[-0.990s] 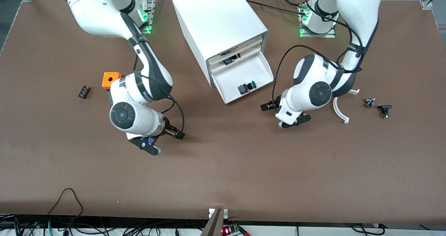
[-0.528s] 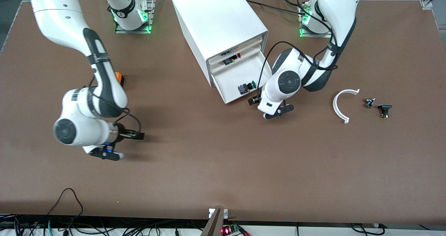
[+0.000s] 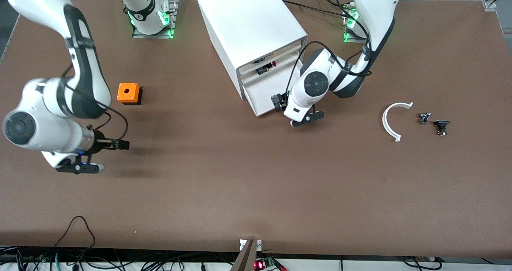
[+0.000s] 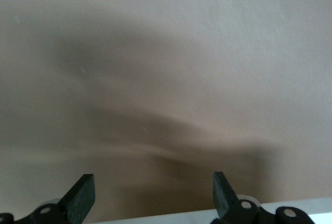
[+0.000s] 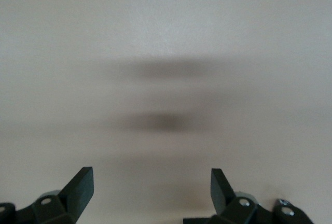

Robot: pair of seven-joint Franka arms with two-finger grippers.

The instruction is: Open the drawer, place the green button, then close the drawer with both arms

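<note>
An orange cube (image 3: 128,93) sits toward the right arm's end; a white curved piece (image 3: 390,123) toward the left's.

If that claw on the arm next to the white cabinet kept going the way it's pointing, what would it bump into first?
Probably the open drawer: the left gripper, fingers apart, points toward its front corner. How high it hangs is unclear, so it might pass just above the rim.

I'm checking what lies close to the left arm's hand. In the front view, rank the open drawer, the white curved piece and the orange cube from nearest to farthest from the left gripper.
Left gripper, open, sits at the drawer's front edge.
1. Drawer: right at the gripper, in the cabinet.
2. White curved piece: toward the left arm's end.
3. Orange cube: toward the right arm's end.
</note>
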